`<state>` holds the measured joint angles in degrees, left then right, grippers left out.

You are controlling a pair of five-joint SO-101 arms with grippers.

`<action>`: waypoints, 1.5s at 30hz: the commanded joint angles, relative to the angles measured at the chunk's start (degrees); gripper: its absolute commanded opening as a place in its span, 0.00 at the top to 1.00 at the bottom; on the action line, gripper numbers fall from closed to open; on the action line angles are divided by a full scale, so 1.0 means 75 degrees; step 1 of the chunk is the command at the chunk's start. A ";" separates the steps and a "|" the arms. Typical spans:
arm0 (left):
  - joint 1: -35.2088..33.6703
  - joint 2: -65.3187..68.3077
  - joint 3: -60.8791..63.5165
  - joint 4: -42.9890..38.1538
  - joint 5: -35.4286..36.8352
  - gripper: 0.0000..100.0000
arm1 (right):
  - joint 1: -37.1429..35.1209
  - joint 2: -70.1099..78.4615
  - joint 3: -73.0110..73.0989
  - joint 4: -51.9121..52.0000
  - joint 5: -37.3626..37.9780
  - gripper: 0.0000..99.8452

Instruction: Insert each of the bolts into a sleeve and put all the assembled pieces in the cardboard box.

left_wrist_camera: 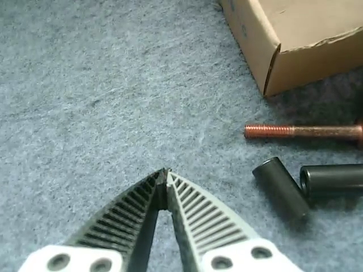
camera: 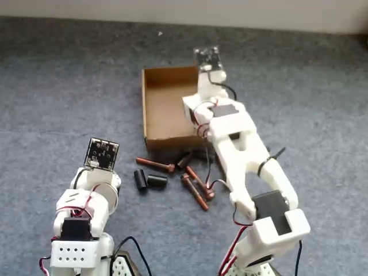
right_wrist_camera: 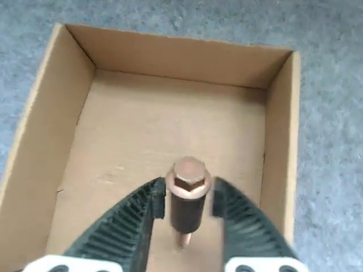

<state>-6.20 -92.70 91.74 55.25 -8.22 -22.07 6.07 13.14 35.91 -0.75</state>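
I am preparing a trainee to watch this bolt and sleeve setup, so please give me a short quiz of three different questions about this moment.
1. True or false: the left gripper is shut and holds nothing.
2. Relative to the cardboard box, the assembled piece in the right gripper is: A above its inside; B outside, beside a wall; C lying flat on its floor.
3. In the left wrist view, how many loose black sleeves lie near the copper bolt?
Key: 1 true; 2 A; 3 two.
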 commanded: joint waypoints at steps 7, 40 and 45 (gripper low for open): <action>-0.0064 -0.0064 -0.0018 -0.0176 -0.0105 0.99 | 0.0018 -0.0287 -0.1026 0.1014 -0.0141 0.79; -0.2210 -0.0064 -0.0475 -0.0340 -0.0082 0.99 | -0.4003 0.0522 -0.0826 0.5398 0.3071 0.79; -0.2198 -0.0064 -0.0463 -0.0340 -0.0082 0.99 | -0.4038 0.0967 -0.1225 0.5257 0.3235 0.79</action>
<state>-22.02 -92.70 91.03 53.76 -8.22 -51.96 13.19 7.60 76.44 22.37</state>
